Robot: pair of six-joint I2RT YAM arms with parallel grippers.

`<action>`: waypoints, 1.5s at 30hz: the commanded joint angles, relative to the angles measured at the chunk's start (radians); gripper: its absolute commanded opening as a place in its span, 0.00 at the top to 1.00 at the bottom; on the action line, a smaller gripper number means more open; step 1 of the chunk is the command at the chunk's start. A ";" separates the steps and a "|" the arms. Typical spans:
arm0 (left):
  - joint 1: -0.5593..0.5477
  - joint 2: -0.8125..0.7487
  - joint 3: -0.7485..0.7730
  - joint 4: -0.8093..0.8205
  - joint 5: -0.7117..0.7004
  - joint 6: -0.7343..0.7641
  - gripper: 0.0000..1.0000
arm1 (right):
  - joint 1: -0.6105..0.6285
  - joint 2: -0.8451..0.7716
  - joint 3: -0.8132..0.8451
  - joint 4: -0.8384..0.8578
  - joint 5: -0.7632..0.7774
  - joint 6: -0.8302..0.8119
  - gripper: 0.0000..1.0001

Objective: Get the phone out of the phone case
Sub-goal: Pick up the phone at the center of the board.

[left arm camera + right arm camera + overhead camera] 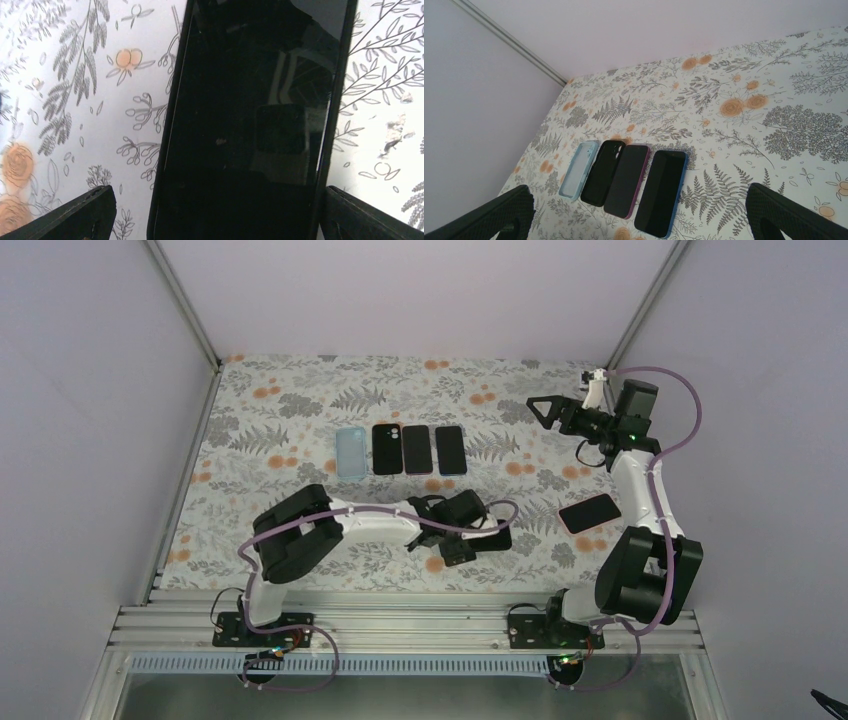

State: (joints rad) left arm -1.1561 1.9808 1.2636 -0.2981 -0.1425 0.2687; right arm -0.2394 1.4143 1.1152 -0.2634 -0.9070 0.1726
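Near side of the phone row | left gripper jaws wide apart over black-cased phone | right gripper spread open, right of row

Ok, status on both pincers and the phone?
Left pincer open, straddling the cased phone. Right pincer open, raised, empty. Nothing blocking.

Count on table: 6 phone-shaped items. Row of 4: 1 light blue case, empty; 1 black case, camera cutout showing; 1 purple-cased phone; 1 blue-cased phone. Outside the row, 2 more: 1 pink-cased phone beside right arm, 1 black-rimmed phone under left arm. Empty cases: 2. Phones in coloured cases: 3. Screens up: 4. Arms: 2
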 commanded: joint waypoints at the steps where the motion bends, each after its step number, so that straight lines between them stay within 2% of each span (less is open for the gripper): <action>1: 0.040 -0.013 0.038 -0.065 0.172 -0.054 0.00 | -0.011 -0.008 -0.009 0.021 -0.015 -0.007 0.01; 10: 0.094 0.074 0.148 -0.153 0.317 0.054 0.00 | -0.011 0.000 -0.009 0.021 -0.026 -0.010 0.01; 22: 0.098 0.210 0.259 -0.248 0.336 0.077 0.00 | -0.011 -0.005 -0.018 0.024 -0.029 -0.015 0.01; 27: 0.096 0.239 0.290 -0.279 0.317 0.084 0.18 | -0.011 -0.010 -0.019 0.023 -0.027 -0.017 0.01; 31: 0.096 0.212 0.296 -0.277 0.249 0.078 0.29 | -0.011 -0.014 -0.011 0.017 -0.019 -0.024 0.01; 34: 0.099 0.156 0.264 -0.230 0.215 0.044 0.34 | -0.012 -0.012 -0.002 0.011 -0.019 -0.027 0.01; 40: 0.121 -0.011 0.153 -0.129 0.238 -0.019 0.41 | -0.015 -0.028 0.030 -0.004 0.013 -0.019 0.01; 45: 0.152 -0.097 0.139 -0.098 0.245 -0.031 0.47 | -0.014 -0.017 0.052 -0.008 -0.022 0.029 0.01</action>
State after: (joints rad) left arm -1.0279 1.9869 1.3884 -0.4870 0.1051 0.2661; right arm -0.2447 1.4143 1.1297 -0.2703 -0.9043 0.1692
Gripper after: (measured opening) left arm 0.808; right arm 0.993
